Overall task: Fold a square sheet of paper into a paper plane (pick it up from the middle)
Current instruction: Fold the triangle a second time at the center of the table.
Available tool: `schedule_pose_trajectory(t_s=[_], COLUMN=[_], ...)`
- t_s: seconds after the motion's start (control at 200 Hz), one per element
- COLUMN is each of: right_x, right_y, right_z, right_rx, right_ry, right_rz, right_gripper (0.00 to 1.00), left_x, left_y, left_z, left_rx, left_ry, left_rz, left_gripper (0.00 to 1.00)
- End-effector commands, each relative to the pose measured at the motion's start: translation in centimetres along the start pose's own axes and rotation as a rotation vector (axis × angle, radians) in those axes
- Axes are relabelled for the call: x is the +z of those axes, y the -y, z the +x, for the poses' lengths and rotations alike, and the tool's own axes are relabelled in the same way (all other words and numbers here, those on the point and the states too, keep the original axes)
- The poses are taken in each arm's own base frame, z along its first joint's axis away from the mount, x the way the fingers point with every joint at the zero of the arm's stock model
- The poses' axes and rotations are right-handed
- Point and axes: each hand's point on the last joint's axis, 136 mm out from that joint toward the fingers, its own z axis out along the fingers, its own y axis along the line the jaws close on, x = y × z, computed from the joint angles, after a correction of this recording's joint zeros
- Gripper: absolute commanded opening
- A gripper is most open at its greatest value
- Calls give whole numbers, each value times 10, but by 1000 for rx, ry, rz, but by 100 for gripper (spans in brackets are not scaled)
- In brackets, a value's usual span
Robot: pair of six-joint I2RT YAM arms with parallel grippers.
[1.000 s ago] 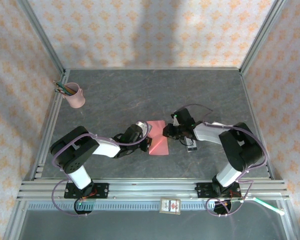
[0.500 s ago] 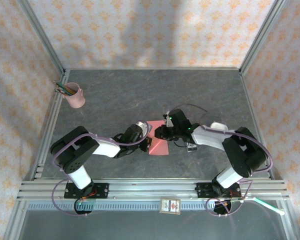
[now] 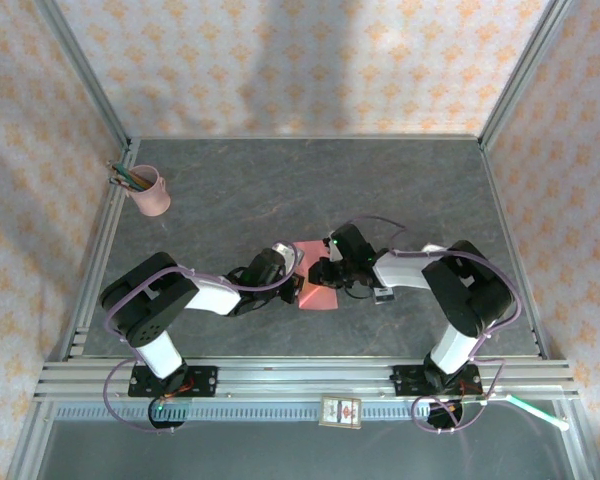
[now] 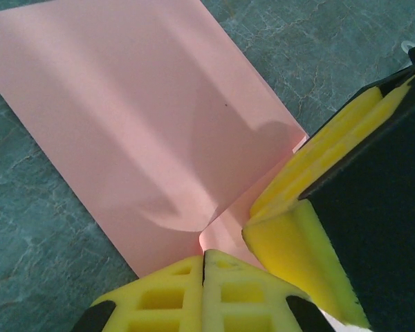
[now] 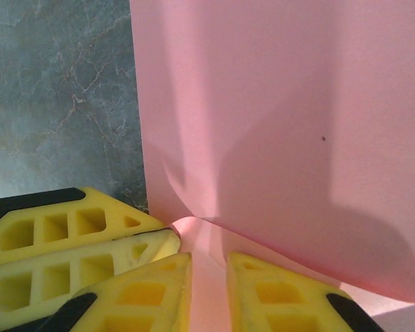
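Top external view puts the square sheet of paper [image 3: 318, 298] near the middle of the grey tabletop [image 3: 280, 190], with both grippers meeting over it. The left gripper [image 3: 298, 288] comes in from 9 o'clock and the right gripper [image 3: 318, 272] from 3 o'clock, and their tips are almost touching. The sheet's long axis runs roughly 12 to 6 o'clock, so both tools work across its short width. Neither arm is clearly the nearer; both are already on the paper.

Left wrist view shows the left gripper [image 4: 204, 261] pressed fully closed. A raised curl of the sheet [image 4: 138, 117] runs straight into its tips, so it appears to be pinching that lifted edge. The right gripper's yellow fingers [image 4: 311, 173] crowd in just beside it at 3 o'clock.

Right wrist view shows the right gripper [image 5: 207, 290] with a narrow slot between its pads and pink paper showing in the slot (whether the pads actually bear on it I cannot tell). The coming move probably turns on that shared spot, where the upper layer has to be drawn over without the pinch slipping.

The sheet looks salmon-pink, plain and smooth. It lies as a longish rectangle, not a square, with a top layer bowed up off the one beneath. No pointed nose or centre crease is formed yet, so I judge the folding to be early.
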Motion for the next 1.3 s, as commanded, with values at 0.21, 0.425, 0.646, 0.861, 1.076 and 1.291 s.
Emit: schedule_pose_trajectory(t_s=[0.21, 0.425, 0.646, 0.861, 1.076, 1.291], right_x=[2, 7, 6, -8, -36, -37], right_y=[29, 32, 38, 16, -21, -33], right_z=[4, 11, 16, 1, -3, 29], right_rx=[8, 29, 37, 2, 24, 101], right_ry=[-8, -29, -30, 6, 74, 70], right_rz=[78, 63, 78, 43, -93, -194], right_gripper=[21, 21, 20, 22, 23, 19], left_x=[-4, -3, -1, 0, -1, -1], left_y=[-48, -45, -36, -38, -40, -40], left_z=[73, 70, 58, 61, 69, 70], left_rx=[-1, -5, -18, -28, -52, -58], left_ry=[-239, -233, -206, -213, -214, -210], left_rz=[-198, -187, -156, -163, -167, -164], left_gripper=[0, 0, 0, 0, 0, 0])
